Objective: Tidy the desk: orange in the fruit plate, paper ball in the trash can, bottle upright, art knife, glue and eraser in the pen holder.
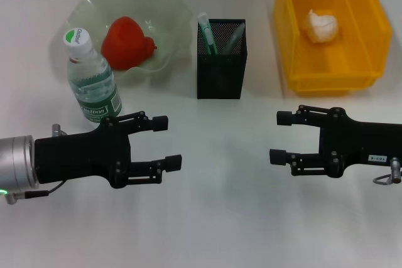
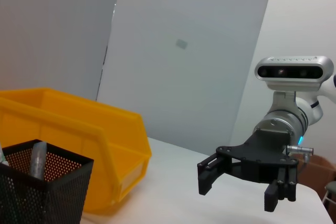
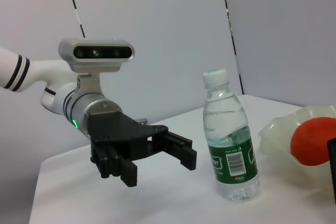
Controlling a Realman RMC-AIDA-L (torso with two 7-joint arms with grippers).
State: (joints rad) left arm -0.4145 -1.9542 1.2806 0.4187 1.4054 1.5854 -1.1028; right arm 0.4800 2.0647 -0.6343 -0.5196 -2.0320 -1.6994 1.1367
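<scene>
The orange (image 1: 129, 42) lies in the pale green fruit plate (image 1: 164, 4) at the back left. In front of that plate the bottle (image 1: 92, 80) stands upright on the desk (image 1: 220, 218). The black mesh pen holder (image 1: 221, 70) holds the mint-green art knife (image 1: 206, 34) and the grey glue (image 1: 233, 38); the eraser is hidden. Inside the yellow trash can (image 1: 295, 42) rests the paper ball (image 1: 321, 26). My left gripper (image 1: 168, 142) hovers open and empty near the bottle. Open too, my right gripper (image 1: 279, 137) faces it in front of the trash can.
The right wrist view shows the left gripper (image 3: 157, 166), the bottle (image 3: 229, 145), the orange (image 3: 312, 141) and the fruit plate (image 3: 275, 135). The left wrist view shows the right gripper (image 2: 241, 191), the trash can (image 2: 84, 140) and the pen holder (image 2: 47, 198).
</scene>
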